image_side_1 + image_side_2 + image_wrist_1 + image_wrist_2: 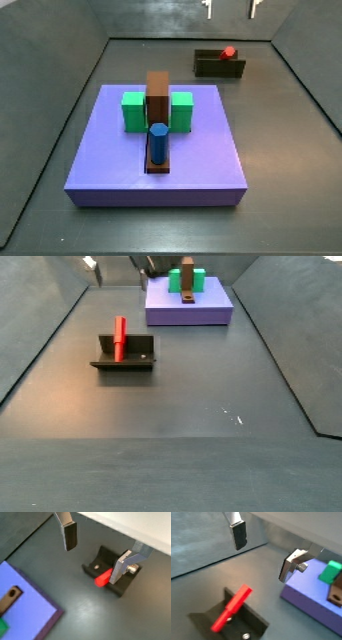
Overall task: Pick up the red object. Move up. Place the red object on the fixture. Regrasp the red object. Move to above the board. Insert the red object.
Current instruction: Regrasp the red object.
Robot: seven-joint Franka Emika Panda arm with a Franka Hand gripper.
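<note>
My gripper (93, 554) open, empty, above fixture (124, 359). Peg (231, 608) leans there, unheld. Risk: off-centre regrasp tips peg, spoiling insertion at board (160, 160).

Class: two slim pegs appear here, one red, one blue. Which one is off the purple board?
The red object, lying on the dark fixture; the blue cylinder stands upright on the board. The open end effector hangs above.

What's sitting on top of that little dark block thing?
A thin bright red peg lies across the dark fixture. The open gripper hangs above, empty. The peg hides the fixture's surface beneath it.
</note>
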